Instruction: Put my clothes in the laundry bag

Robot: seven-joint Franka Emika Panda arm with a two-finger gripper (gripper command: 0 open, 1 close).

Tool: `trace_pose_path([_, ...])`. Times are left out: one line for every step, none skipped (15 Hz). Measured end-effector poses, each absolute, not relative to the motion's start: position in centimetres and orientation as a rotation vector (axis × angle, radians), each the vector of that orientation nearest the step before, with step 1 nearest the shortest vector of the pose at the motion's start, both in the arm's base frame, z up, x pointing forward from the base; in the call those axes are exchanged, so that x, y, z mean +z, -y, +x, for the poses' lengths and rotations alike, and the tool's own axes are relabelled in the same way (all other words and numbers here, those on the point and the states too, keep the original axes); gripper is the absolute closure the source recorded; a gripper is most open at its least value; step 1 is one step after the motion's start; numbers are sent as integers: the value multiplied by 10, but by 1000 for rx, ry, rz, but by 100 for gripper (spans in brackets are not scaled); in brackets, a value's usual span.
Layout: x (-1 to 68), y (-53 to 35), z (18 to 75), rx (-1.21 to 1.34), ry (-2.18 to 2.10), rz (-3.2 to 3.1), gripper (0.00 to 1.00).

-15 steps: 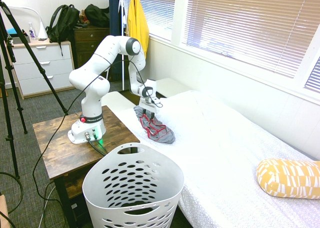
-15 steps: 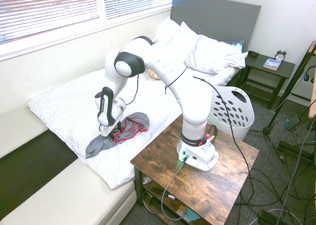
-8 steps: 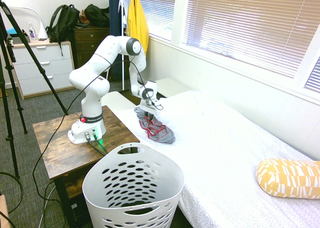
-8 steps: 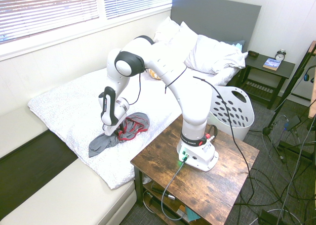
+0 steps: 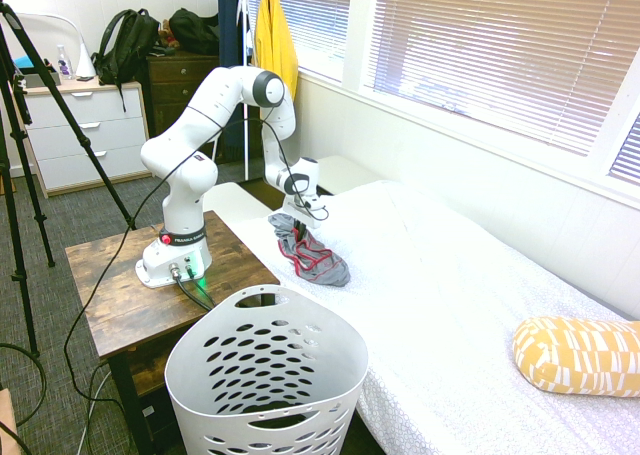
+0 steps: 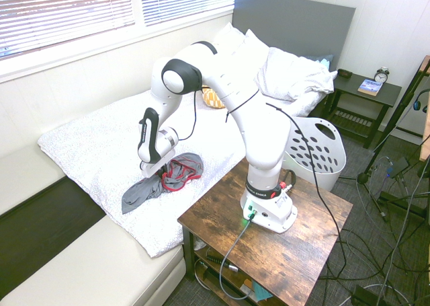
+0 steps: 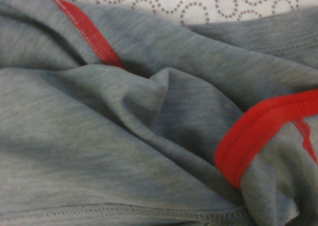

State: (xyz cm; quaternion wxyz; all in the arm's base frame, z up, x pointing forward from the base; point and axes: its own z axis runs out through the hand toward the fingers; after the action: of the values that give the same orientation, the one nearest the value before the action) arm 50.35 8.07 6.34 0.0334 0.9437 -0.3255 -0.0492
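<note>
In the first exterior view, the gripper (image 5: pixel 291 218) was closed on one end of the grey garment (image 5: pixel 312 257) at the centre-left of the frame, and most of the cloth lay on the bed (image 5: pixel 450 305). The laundry basket (image 5: pixel 265 380) stood at the bottom centre, well apart from the garment. I judged that the grip was only on a small fold, so the cloth could slip out during the lift. A long hanging tail could also catch on the basket rim or on the corner of the wooden table (image 5: pixel 120 295) and fall outside. The arm made a high arch from its base on the table, and the wrist pointed straight down.

In the second exterior view, the gripper (image 6: pixel 159 176) was at the centre-left, shut on the raised middle of the garment (image 6: pixel 164 180). One end trailed toward the lower left over the bed (image 6: pixel 94 144), near its edge, so it could drag off the mattress. The basket (image 6: pixel 321 155) was at the right, behind the arm, so a wide swing seemed needed, and this could shake the cloth loose.

In the wrist view, the garment (image 7: pixel 124 136) filled nearly the whole frame, with red piping (image 7: pixel 258 131) at the right. Bunched folds there suggested an uneven hold.
</note>
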Motion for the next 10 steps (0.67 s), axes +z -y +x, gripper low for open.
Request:
trace_pose_path([75, -77, 502, -185, 985, 2905, 100])
trace_pose_path([91, -72, 502, -227, 968, 2902, 100])
trace_pose_path([111, -64, 503, -262, 959, 2891, 100])
trace_pose_path([135, -53, 506, -283, 955, 2877, 100])
trace_pose_path([162, -41, 509, -297, 960, 2866, 100])
trace_pose_path([193, -27, 512, -305, 969, 2858, 100])
trace_pose_path([228, -13, 515, -306, 979, 2858, 100])
trace_pose_path([264, 0, 516, -305, 984, 2865, 100])
trace_pose_path([303, 13, 513, -317, 988, 2870, 100])
trace_pose_path([340, 26, 508, -333, 981, 2868, 100])
